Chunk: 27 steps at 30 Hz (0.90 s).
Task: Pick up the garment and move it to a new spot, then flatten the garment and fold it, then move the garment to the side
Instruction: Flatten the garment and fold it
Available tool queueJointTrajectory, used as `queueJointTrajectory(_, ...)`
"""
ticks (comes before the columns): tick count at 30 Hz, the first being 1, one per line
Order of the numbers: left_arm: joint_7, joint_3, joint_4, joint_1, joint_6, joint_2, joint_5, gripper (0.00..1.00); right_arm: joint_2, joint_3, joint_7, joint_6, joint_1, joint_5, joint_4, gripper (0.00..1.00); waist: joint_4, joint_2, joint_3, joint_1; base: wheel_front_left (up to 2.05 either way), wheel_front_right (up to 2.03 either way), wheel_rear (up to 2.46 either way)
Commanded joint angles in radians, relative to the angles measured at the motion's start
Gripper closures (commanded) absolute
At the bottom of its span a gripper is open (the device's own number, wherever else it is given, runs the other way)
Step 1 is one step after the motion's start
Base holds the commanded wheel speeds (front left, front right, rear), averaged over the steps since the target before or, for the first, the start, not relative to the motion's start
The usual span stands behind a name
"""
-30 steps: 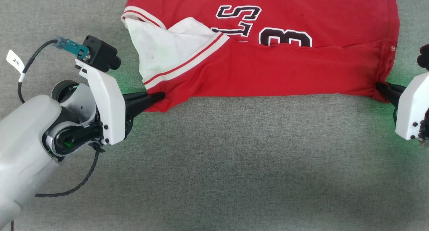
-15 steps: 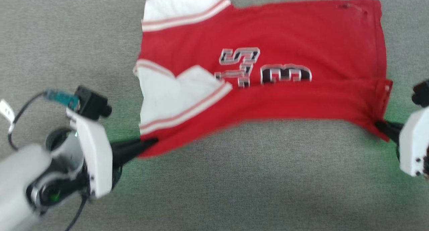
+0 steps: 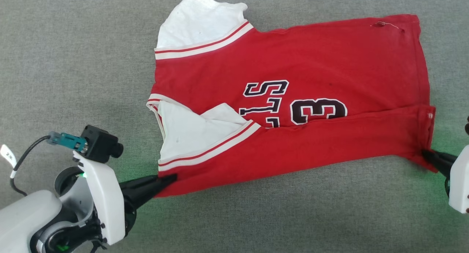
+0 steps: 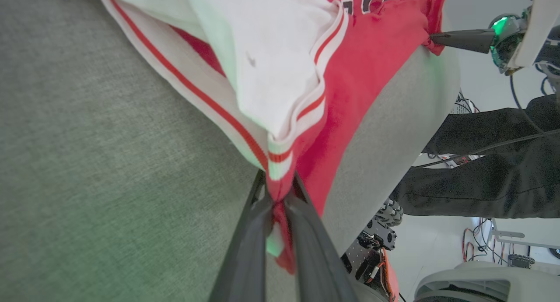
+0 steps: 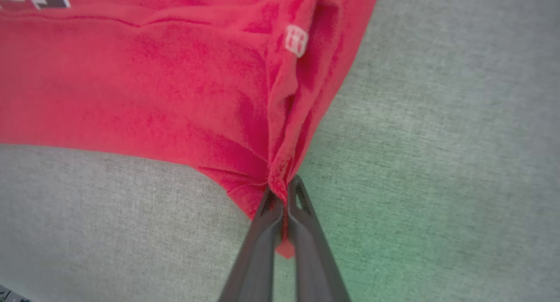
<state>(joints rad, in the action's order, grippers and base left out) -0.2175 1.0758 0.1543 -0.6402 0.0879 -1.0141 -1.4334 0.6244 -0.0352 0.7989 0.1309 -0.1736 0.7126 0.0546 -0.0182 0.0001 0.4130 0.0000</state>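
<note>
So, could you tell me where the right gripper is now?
In the head view the right gripper sits at the right edge, pinching the garment by its near right corner, opposite the left gripper at the near left corner.

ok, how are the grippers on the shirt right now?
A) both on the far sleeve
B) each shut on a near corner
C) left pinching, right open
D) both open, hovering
B: the left gripper pinches the garment at its near left corner and the right gripper at its near right corner. Both wrist views show cloth clamped between the fingers.
</note>
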Motion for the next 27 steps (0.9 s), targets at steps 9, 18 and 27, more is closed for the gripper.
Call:
queueJointTrajectory(9, 0.17, -0.075, -0.048, 0.006, -0.01, -0.005, 0.048, 0.0, -0.107, 0.072, -0.266, 0.0, -0.014, -0.144, 0.021, 0.0, -0.028, -0.0001, -0.015, 0.0, 0.0, 0.0, 0.0)
queueJointTrajectory(18, 0.367, -0.191, -0.211, -0.028, -0.092, 0.011, 0.048, 0.0, -0.245, 0.07, -0.603, 0.0, -0.024, -0.258, 0.027, 0.0, -0.106, -0.0001, -0.038, 0.0, 0.0, 0.0, 0.0)
queueJointTrajectory(27, 0.306, -0.262, -0.52, -0.225, -0.087, 0.064, 0.028, 0.0, -0.404, 0.037, -0.79, 0.0, -0.067, -0.331, 0.044, 0.0, -0.264, -0.0001, -0.032, 0.0, 0.0, 0.0, 0.0)
